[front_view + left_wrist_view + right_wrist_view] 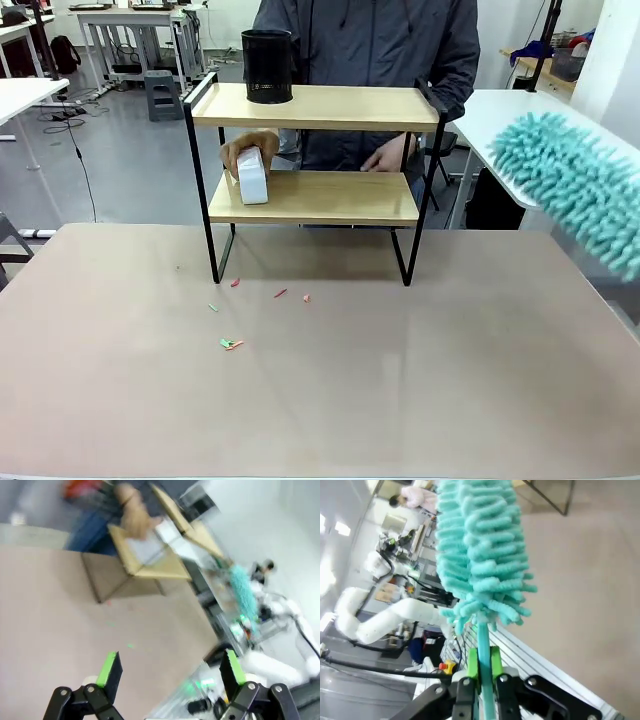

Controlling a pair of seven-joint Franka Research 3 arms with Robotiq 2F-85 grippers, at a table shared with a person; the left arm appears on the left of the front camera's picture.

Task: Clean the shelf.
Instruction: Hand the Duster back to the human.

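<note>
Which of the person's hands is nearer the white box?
Their right hand, holding the box on the shelf, lower board. Their left hand is toward that board's other end, clear of the box.

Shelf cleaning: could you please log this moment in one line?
right gripper: shut on duster | left gripper: open | person's hand: on white box on shelf

The shelf (340, 106) is seen standing upright and square-on at the far middle of the counter (320, 400), with its thin black metal legs set on the surface. Two light wooden boards are carried level in the frame, one above the other, and a raised black rail is fitted at each short end.
</note>
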